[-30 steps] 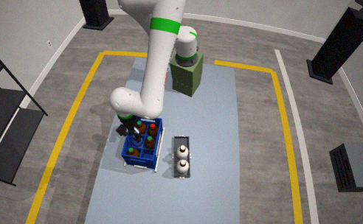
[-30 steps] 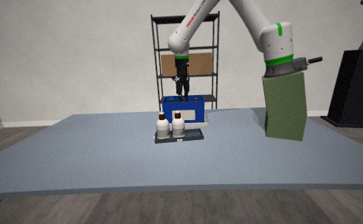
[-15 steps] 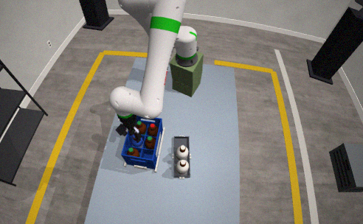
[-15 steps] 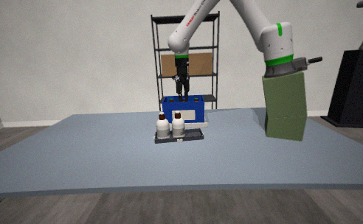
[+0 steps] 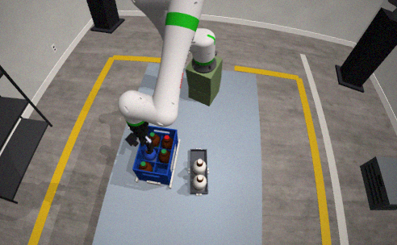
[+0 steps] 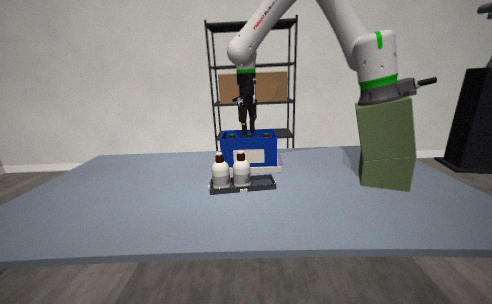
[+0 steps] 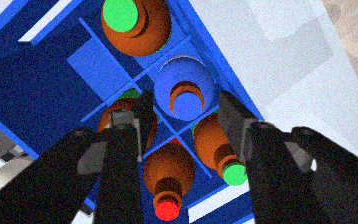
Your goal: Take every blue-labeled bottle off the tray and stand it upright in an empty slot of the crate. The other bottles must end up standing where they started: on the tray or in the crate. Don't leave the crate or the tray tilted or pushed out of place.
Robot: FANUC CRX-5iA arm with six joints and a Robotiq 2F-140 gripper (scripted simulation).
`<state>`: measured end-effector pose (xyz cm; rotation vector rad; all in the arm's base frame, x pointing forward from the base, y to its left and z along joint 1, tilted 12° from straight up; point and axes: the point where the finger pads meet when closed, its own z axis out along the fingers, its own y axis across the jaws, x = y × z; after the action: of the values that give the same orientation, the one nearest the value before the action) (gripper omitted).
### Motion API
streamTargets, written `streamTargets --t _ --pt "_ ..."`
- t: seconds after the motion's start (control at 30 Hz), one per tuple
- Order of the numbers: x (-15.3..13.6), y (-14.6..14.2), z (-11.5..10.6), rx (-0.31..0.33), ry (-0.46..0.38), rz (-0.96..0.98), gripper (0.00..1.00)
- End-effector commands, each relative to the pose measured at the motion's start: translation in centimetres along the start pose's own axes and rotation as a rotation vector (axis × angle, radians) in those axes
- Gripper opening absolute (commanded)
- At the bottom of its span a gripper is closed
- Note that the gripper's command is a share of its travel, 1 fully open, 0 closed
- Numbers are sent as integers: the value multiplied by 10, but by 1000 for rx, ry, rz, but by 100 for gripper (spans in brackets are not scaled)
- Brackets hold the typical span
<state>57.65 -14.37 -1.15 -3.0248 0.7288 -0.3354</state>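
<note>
The blue crate [image 5: 154, 177] [image 6: 271, 159] [image 7: 25, 90] stands upright. A blue-labeled bottle [image 5: 150, 155] [image 7: 185, 75] stands in its middle slot on the side away from the tray. My gripper [image 5: 149, 148] [image 6: 247, 134] [image 7: 185, 105] points down over this bottle. Its fingers are partly open, one on each side of the bottle's neck, with gaps showing in the wrist view. The dark tray [image 5: 198, 154] [image 6: 263, 182] lies flat beside the crate. It holds two white bottles with brown caps, one [image 5: 199, 166] [image 6: 241, 172] near its middle and one [image 5: 199, 183] [image 6: 221, 175] at one end. No blue-labeled bottle shows on it.
The crate also holds a red-capped bottle [image 5: 166, 142] [image 7: 169, 172] and three green-capped ones [image 5: 153, 139] [image 5: 164, 155] [image 5: 144, 167]. The corner slot on the tray side, beside a green-capped bottle, is empty. Crate walls and bottle necks stand close around the fingers.
</note>
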Motion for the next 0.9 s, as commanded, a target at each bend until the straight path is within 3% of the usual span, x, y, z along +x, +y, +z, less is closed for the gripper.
streamTargets --t 0.0,0.4,0.87 --pt "1 0 -9 1 2 0 44" --pt "1 0 -42 1 2 0 44" --pt "1 0 -61 1 2 0 44"
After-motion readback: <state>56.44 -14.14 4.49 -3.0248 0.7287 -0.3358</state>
